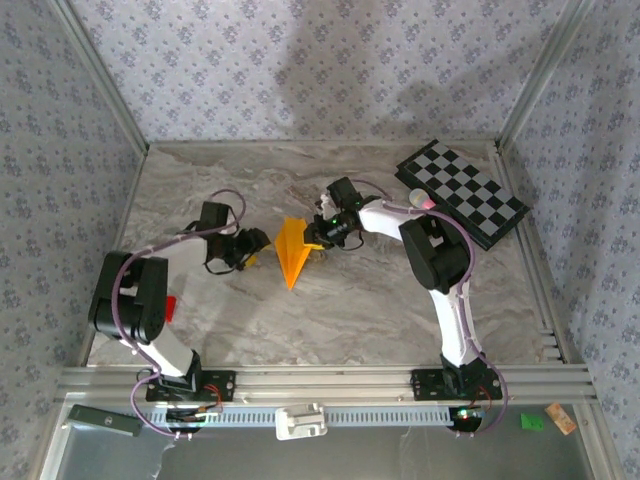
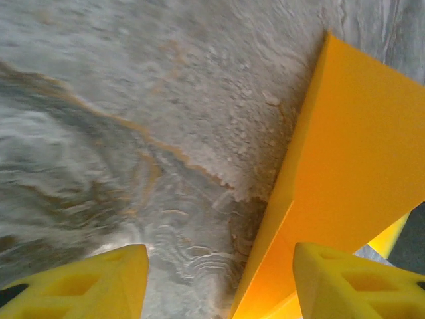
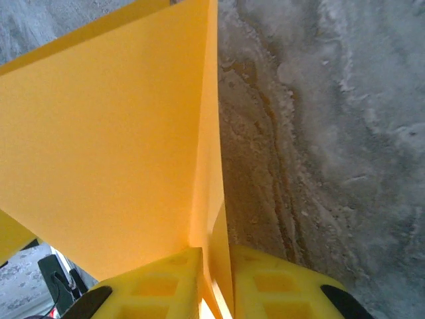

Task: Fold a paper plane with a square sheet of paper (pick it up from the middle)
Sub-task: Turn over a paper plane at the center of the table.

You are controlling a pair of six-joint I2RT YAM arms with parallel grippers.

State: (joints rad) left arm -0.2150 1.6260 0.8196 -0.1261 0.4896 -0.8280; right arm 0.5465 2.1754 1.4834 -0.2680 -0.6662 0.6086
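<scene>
At the middle of the counter [image 1: 380, 300], the paper plane [image 1: 292, 252] lies as a narrow dart, its point toward the near edge. The main folds look done, with perhaps a final crease or wing-spreading left. The right gripper [image 3: 214, 282] pinches its raised fold between narrow fingers [image 3: 153, 289]. The left gripper [image 2: 219, 286] stands wide, the paper's edge just outside the gap. The top view gives the outline; the wrist views show the grip.

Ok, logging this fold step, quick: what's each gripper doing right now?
Left gripper: open, gripping nothing.
Right gripper: closed on the folded orange-yellow paper plane.
</scene>
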